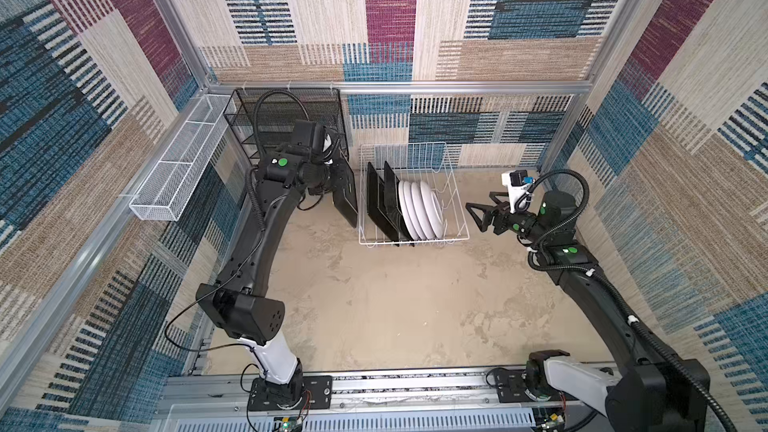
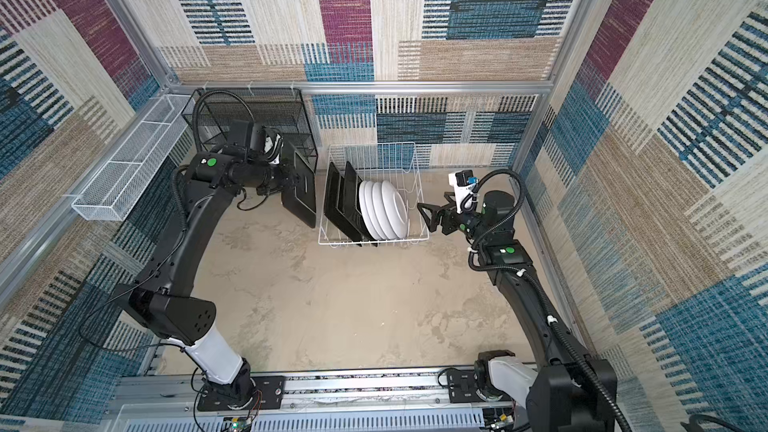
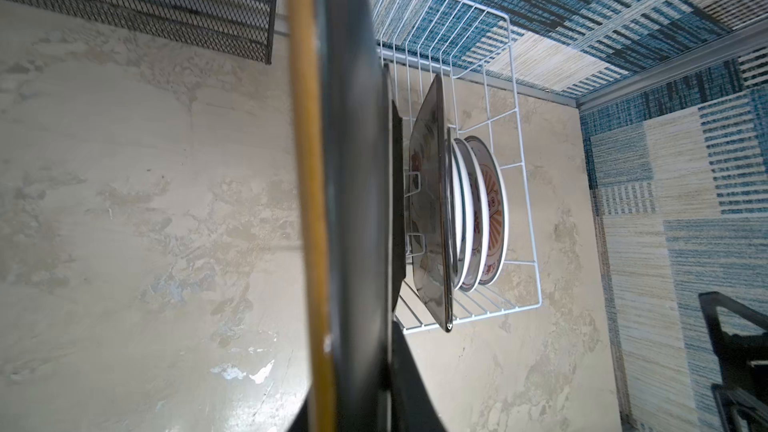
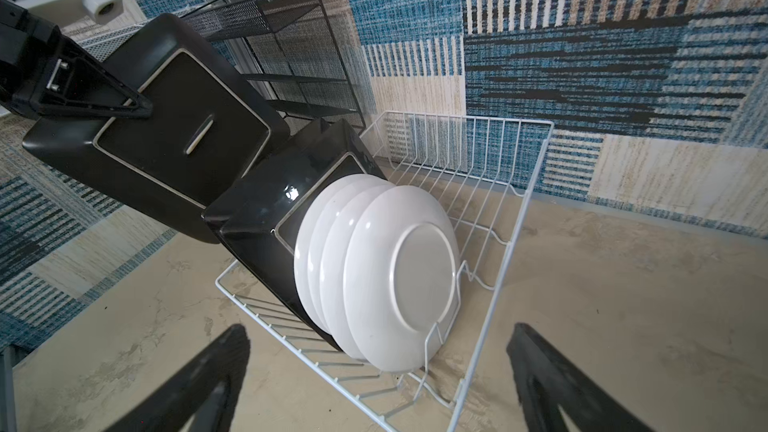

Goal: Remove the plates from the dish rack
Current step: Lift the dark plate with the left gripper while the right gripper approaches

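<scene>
The table [image 1: 395, 305] is mottled sand in colour. At its back the rack [image 1: 403, 155] is set, just right of the black shelf [image 1: 286, 118]. In the rack 2 square plates [image 1: 380, 201] are stood on edge at the left, and 4 round plates [image 1: 419, 209] are packed against them on the right. A 3rd square plate [image 1: 345, 197] is held upright outside the rack, just beside its left side. It is clamped at its rim by the left gripper [image 4: 139, 109]. The right gripper [image 4: 380, 328] is spread wide, nothing grasped, and is pointed at the round plates from the rack's right side.
</scene>
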{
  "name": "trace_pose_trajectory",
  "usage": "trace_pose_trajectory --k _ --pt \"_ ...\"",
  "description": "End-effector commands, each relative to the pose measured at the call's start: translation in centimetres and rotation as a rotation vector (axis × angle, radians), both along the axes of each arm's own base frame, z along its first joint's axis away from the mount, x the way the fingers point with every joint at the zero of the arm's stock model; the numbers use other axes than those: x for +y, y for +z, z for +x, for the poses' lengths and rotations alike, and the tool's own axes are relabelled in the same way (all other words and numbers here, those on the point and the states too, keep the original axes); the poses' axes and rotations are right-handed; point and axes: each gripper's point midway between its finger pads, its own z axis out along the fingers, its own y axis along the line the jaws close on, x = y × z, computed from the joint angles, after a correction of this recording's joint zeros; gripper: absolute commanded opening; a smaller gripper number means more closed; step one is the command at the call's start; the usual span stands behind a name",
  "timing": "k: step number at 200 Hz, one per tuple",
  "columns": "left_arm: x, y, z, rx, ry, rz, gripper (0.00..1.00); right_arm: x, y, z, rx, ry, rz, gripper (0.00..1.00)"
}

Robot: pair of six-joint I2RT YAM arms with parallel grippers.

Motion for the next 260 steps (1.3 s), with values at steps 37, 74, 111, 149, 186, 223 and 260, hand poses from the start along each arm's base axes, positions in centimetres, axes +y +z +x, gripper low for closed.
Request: trace_pose_trajectory --k 37,74,111,149,186,223,260 --pt "-0.9 6.7 0.0 -0.347 -0.195 0.19 0.0 1.0 2.1 0.1 0.014 0.051 0.072 0.99" --pt "-3.6 7.9 -1.3 -0.522 -0.379 0.34 0.0 1.6 3.5 0.6 0.066 0.076 0.151 0.99" --pt "-5.6 9.5 -2.7 -0.726 -0.433 0.462 0.0 2.2 3.7 1.1 0.138 0.108 0.22 0.99" --pt "-7.2 10.9 -4.6 -0.952 -0.479 0.614 0.0 2.8 4.5 1.1 0.21 0.13 0.328 0.99" --pt "-7.6 10.7 -5.5 -1.077 -0.502 0.775 0.0 3.0 5.6 2.2 0.298 0.117 0.407 0.99" --pt "-8.7 9.1 -5.5 -1.129 -0.556 0.932 0.0 3.8 6.7 3.4 0.375 0.16 0.453 0.99" --pt "-10.1 7.3 -5.5 -1.164 -0.61 1.065 0.0 4.6 6.7 3.8 0.435 0.204 0.491 0.98"
